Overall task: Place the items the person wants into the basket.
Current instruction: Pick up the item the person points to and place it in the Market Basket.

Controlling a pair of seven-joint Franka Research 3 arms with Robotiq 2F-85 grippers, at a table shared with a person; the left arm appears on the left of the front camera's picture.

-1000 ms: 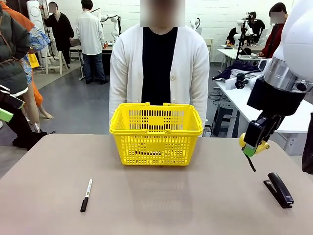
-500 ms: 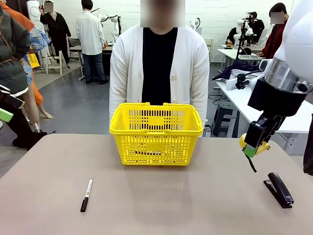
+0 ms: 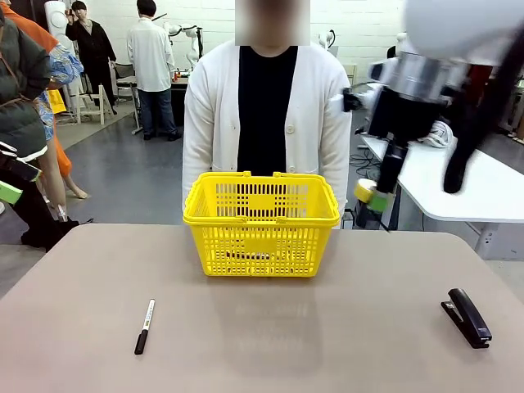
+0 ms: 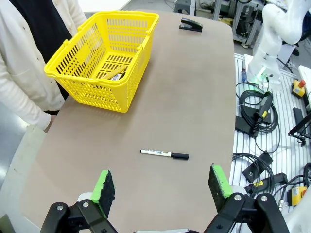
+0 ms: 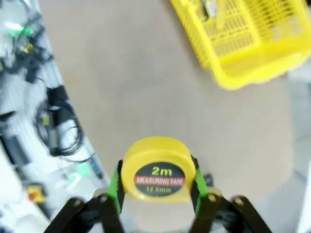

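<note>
Aloft right of the basket [image 3: 261, 223], the right gripper [image 3: 375, 199] clamps the tape measure [image 5: 159, 169] between its pads and should release only once squarely over the basket's open top; the left gripper [image 4: 164, 186] stands open, empty.

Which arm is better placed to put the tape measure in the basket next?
The right. Its gripper is already shut on the tape measure, raised above the table beside the basket. The left gripper is open, empty and raised at the left side of the table.
</note>
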